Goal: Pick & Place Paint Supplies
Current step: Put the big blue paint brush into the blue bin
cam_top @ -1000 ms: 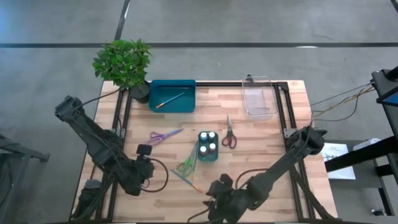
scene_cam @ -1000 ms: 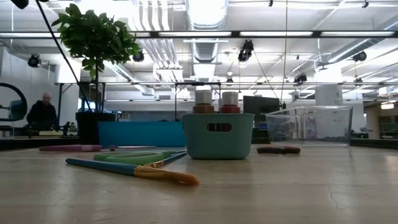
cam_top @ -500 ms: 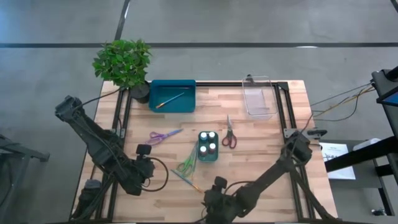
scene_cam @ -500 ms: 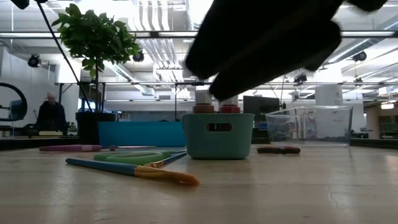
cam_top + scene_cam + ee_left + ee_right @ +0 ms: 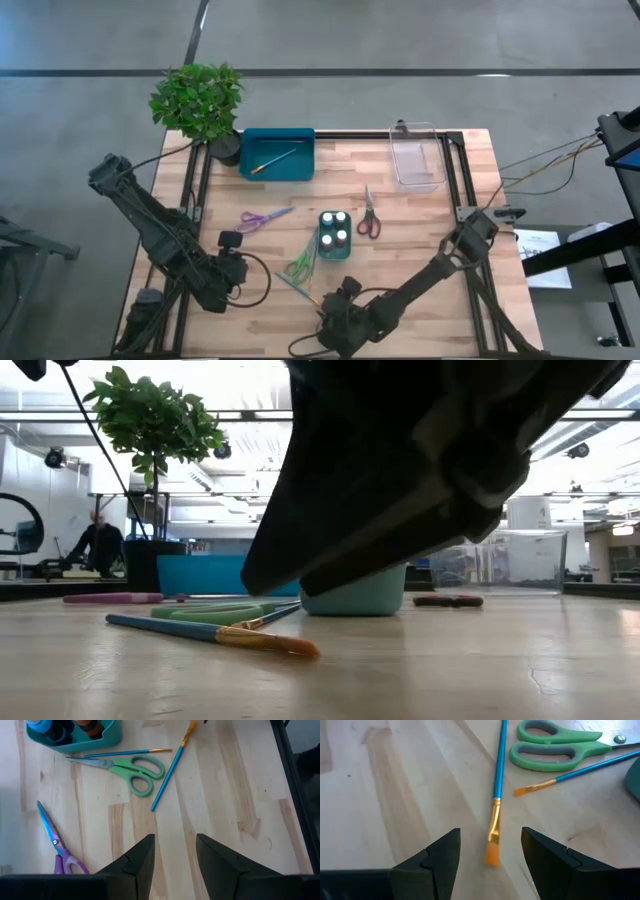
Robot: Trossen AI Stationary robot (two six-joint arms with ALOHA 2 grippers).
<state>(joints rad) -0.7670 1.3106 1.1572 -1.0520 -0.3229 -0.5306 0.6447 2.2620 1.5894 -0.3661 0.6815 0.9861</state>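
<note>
I am lowering the right arm toward the table [image 5: 420, 260]; a second ago it was sitting higher up and clear of the low camera, and now its dark bulk is filling most of that view. The right claw [image 5: 490, 851] is now hanging just over the near brush [image 5: 496, 795], fingers spread and empty, wider than they were a second ago. I am reading this as the approach to a first brush pickup, with the descent well under way and the squeeze not yet begun.

The left arm is waiting at the table's left side, its left claw [image 5: 173, 851] parted and holding nothing, with the green scissors [image 5: 131, 770] ahead of it and the purple scissors [image 5: 59, 847] just off to one side.

The small tub [image 5: 335, 235] of white-capped pots [image 5: 341, 217] is sitting beyond the right claw, well past the brush.

That brush is lying flat, its long axis running away from the right claw, only slightly slanted. Its orange bristle tip [image 5: 492, 854] is pointing back at the claw and lying between the two fingers; the blue handle is stretching away toward the green scissors. A second brush [image 5: 570, 772] is lying crosswise, just beside the scissors.
</note>
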